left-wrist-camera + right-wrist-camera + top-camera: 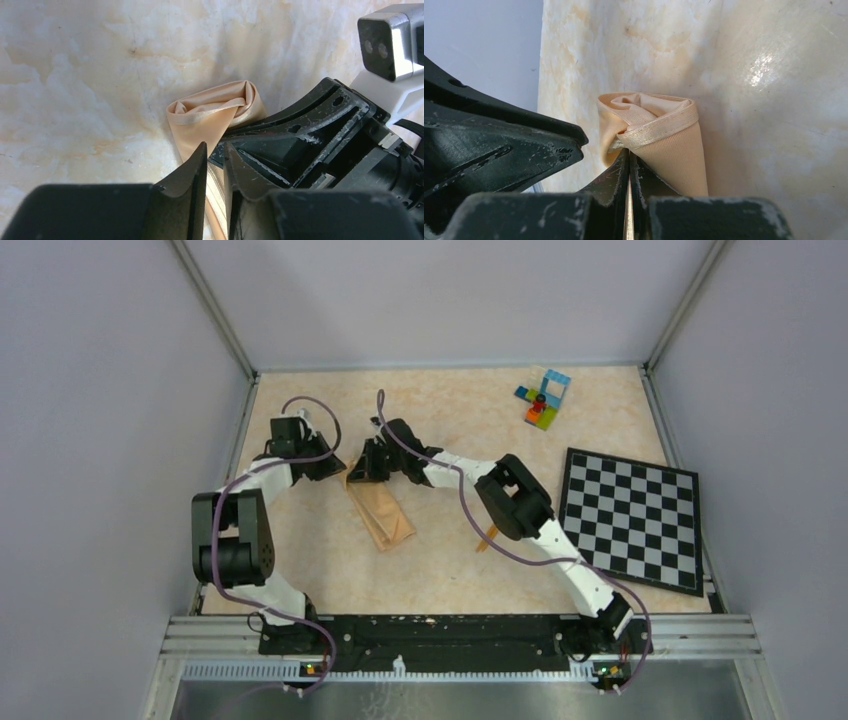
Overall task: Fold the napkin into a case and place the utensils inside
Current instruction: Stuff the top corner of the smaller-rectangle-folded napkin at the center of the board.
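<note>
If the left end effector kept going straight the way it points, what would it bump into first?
Most likely the napkin: its bunched end sits straight ahead of the left end effector. The right end effector crowds in beside it, so depth is hard to judge.

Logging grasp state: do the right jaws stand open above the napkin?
No, the right gripper has its jaws pinched shut on the hem of the napkin.

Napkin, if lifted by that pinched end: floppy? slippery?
Likely floppy: the napkin bunches into soft folds where the right gripper pinches it. Probably light, since its layers look thin. Its sheen hints it may slide on the glossy table.
</note>
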Available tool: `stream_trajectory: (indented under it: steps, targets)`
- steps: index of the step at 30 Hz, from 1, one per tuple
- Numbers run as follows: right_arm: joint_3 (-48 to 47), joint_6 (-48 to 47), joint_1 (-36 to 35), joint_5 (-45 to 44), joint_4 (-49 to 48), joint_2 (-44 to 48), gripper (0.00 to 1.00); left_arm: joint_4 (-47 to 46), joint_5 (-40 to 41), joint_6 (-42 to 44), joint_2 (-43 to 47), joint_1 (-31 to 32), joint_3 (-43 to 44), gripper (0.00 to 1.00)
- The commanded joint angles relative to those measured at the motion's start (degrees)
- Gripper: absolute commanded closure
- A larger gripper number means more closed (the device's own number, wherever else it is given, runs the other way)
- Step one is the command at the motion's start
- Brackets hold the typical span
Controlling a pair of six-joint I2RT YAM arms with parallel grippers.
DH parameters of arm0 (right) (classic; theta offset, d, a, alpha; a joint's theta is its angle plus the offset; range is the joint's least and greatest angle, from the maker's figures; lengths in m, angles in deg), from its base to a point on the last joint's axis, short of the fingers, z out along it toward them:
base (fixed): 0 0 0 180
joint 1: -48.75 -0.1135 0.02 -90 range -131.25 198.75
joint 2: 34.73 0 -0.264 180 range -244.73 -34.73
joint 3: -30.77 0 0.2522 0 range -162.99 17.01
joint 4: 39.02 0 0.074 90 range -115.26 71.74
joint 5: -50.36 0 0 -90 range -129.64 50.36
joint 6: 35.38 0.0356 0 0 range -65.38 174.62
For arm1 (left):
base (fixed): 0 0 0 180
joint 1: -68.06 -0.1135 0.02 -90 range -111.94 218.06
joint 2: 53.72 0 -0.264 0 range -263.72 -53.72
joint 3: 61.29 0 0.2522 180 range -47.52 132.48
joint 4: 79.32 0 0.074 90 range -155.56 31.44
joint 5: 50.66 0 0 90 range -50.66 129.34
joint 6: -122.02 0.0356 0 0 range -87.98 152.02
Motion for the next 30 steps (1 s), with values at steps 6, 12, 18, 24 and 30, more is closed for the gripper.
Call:
stream_trajectory:
  steps: [6, 12, 18, 24, 30]
  targets:
    - [-0.78, -1.18, -0.22, -0.36, 1.67, 3.14, 1.0, -2.86, -0.98, -1.02, -4.41, 1.53, 1.72, 0.87]
    - [-1.99, -4.08, -0.22, 0.67, 8.13, 7.5, 1.0, -4.7, 0.47, -1.99, -8.42, 2.58, 0.57, 0.87]
    - [11.7, -18.58, -1.24, -0.01, 14.36, 22.51, 0.84, -3.67, -0.5, -1.49, -8.22, 2.56, 0.87, 0.76]
    - [24.44, -38.49, -7.13, -12.18, 16.3, 34.06, 0.47, 1.57, -1.73, -1.8, 2.7, 0.75, 2.4, 0.52]
    - [22.35, -46.89, -13.76, -28.54, 21.25, 31.51, 0.37, 4.86, -13.22, -6.47, 11.86, -10.8, 0.83, 0.43]
